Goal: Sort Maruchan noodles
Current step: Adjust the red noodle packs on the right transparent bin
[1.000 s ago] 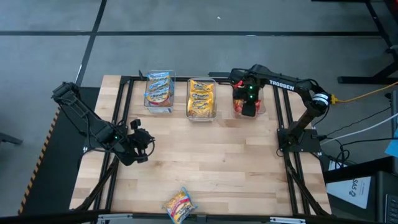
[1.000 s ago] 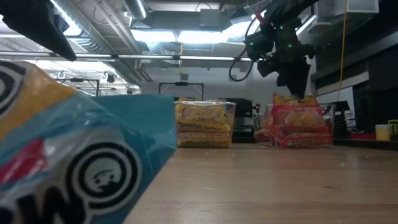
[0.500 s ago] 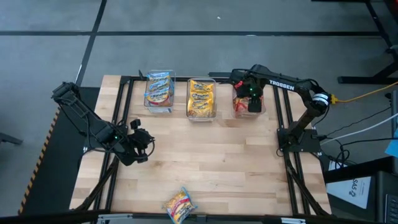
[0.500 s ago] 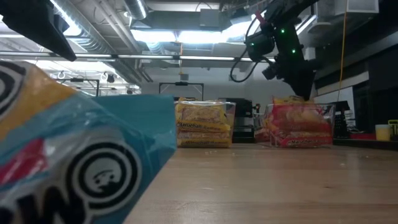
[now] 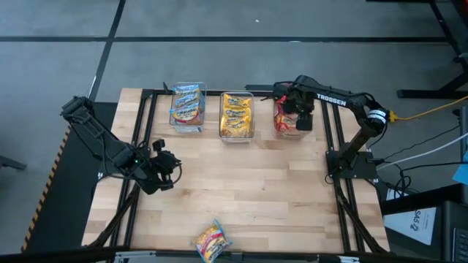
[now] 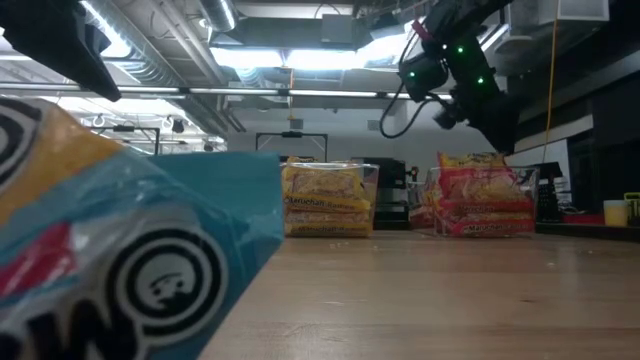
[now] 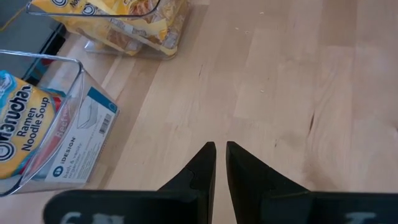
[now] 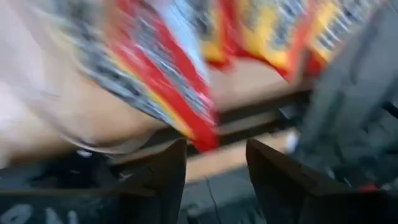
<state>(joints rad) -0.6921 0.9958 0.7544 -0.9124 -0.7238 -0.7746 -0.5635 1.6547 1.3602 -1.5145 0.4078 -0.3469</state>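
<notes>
Three clear bins stand in a row at the table's far side. One holds blue-trimmed Maruchan noodles, one yellow ones, one red ones. A single packet lies flat at the near edge and fills the left of the low view. My right gripper hangs open above the red bin's right side, slanting down, with nothing between its fingers. My left gripper hovers shut over bare wood at the table's left.
Bare wooden tabletop stretches between the bins and the lone packet. Black frame rails run along both table sides. The blue bin's corner and the yellow bin lie ahead of my left gripper.
My right gripper has swung a little toward the table's right edge above the red bin and tipped from pointing nearly straight down to a slant. The left arm and all packets have kept still.
</notes>
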